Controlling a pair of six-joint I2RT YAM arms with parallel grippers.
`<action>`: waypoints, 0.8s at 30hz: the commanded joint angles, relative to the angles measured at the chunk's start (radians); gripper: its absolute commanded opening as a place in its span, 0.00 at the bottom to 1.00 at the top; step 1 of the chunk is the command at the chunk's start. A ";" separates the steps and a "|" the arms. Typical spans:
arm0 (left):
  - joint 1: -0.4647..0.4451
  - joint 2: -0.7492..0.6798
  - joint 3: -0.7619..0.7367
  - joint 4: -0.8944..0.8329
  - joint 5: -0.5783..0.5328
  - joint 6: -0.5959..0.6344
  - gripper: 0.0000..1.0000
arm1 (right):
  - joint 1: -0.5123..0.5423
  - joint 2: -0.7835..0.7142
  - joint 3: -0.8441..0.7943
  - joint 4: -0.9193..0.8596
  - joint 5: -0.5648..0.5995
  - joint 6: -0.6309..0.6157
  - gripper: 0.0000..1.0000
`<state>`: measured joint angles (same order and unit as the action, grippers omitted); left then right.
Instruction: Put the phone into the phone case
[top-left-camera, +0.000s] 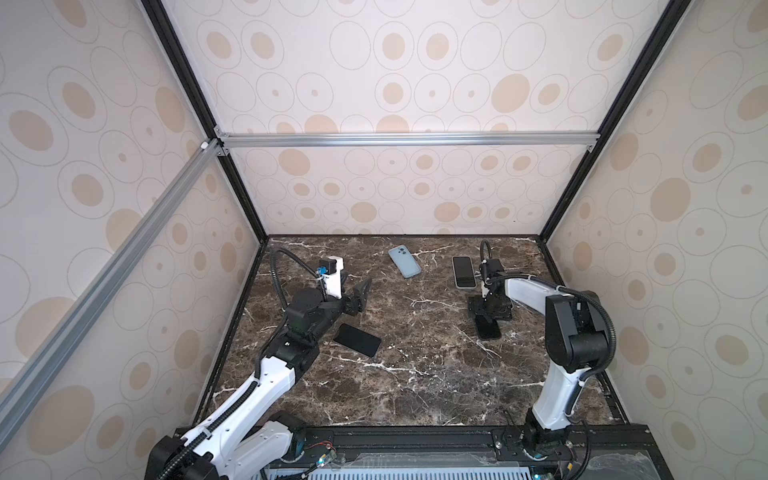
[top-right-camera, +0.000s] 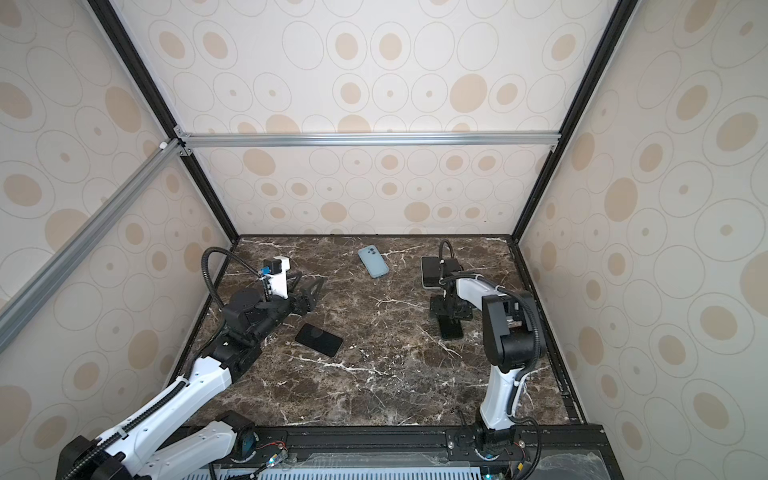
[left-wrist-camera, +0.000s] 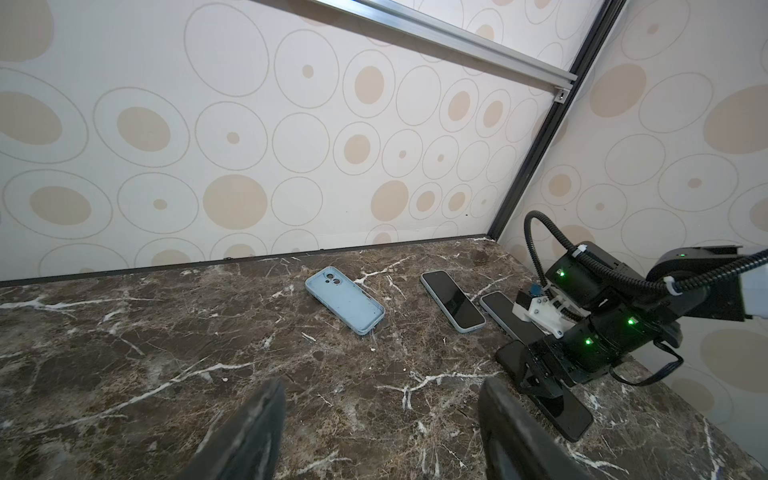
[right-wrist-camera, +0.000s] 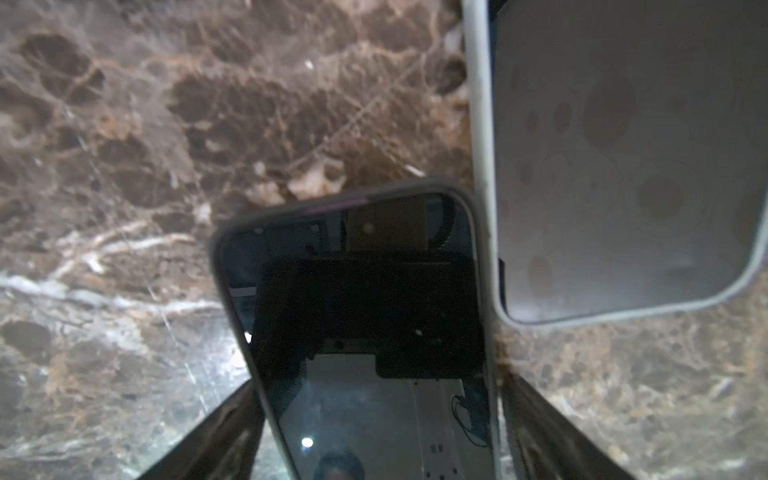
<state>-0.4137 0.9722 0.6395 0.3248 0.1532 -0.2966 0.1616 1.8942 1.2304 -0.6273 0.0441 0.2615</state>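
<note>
- Phone (top-left-camera: 488, 331): it lies flat, screen up, toward the right edge of the worktop (top-left-camera: 415, 395), about midway between the far and near edges. Its long axis runs roughly from far edge to near edge.
- Right gripper (right-wrist-camera: 379, 384): it stands over the phone with a finger along each long side and the jaws set wide. You cannot tell from the wrist view whether the pads press the phone's sides.
- Phone case (top-left-camera: 404, 262): pale blue and apparently open side up, it sits close to the far edge near its middle. From the right gripper it lies toward the far-left corner. Its long axis is skewed against the phone's, so in my judgement you need a turn about the vertical before seating.
- Left gripper (left-wrist-camera: 384, 388): wide and empty, by the left edge. It faces the case and is the nearer of the two to it.
- Pale-rimmed phone (top-left-camera: 463, 272): it lies just beyond the phone's far end. Contact between the two is unclear.
</note>
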 joint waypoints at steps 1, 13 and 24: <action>0.015 -0.003 0.022 0.000 -0.008 0.001 0.73 | 0.000 -0.006 0.003 -0.016 -0.035 0.016 0.95; 0.021 0.014 0.027 -0.008 -0.012 0.002 0.73 | 0.080 -0.156 0.100 -0.109 0.094 0.039 0.96; 0.042 0.192 0.127 -0.165 0.015 -0.041 0.69 | 0.270 0.130 0.515 -0.039 -0.023 -0.016 0.79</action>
<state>-0.3836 1.1492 0.7124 0.2127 0.1524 -0.3195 0.4122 1.9133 1.6638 -0.6716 0.0822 0.2649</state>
